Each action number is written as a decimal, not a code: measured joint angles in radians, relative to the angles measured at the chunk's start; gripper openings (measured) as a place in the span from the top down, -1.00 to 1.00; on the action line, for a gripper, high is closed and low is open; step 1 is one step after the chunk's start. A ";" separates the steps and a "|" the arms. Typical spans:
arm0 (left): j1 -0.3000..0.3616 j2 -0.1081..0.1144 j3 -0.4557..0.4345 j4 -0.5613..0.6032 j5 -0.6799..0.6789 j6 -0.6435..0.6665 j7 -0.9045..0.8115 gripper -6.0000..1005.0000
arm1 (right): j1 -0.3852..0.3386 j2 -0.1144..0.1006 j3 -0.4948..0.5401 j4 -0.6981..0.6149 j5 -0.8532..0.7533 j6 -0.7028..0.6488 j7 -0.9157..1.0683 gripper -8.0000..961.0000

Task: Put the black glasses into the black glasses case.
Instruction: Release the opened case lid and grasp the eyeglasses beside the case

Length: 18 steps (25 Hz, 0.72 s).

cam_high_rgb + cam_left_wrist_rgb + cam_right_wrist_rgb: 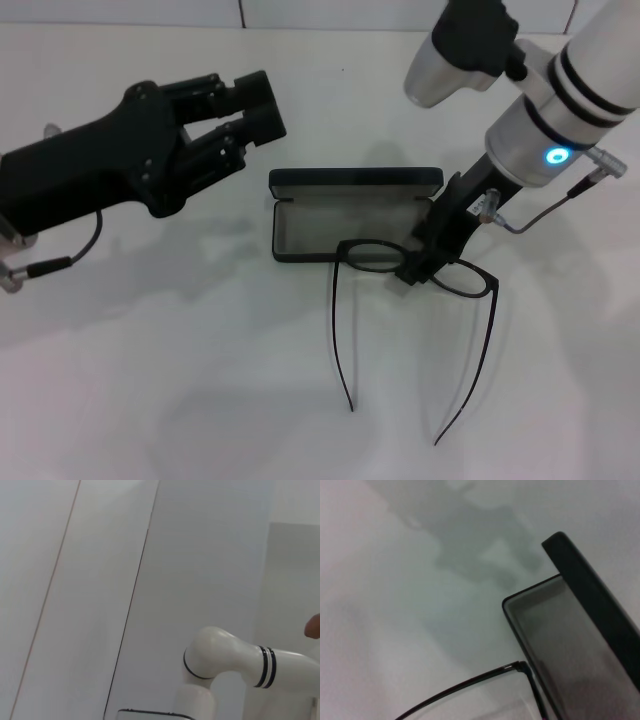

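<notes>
The black glasses case [300, 232] lies open in the middle of the table, its lid [355, 179] standing up at the back and its grey lining showing. The black glasses [370, 256] sit at the case's front right. One lens overlaps the case's front rim, and both temple arms are unfolded toward the table's near edge. My right gripper [415, 268] reaches down and is part open at the bridge between the lenses. The right wrist view shows a case [555, 645] corner and a stretch of glasses frame [470, 682]. My left gripper [245, 125] hovers open to the left of the case, holding nothing.
The white table [180, 380] carries nothing else. A cable [70, 262] hangs under the left arm. The left wrist view shows only a pale wall and part of the right arm [225, 655].
</notes>
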 joint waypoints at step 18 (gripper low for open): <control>0.008 -0.006 -0.001 -0.070 0.001 0.004 0.064 0.35 | 0.026 -0.001 -0.108 0.074 0.048 0.094 -0.001 0.11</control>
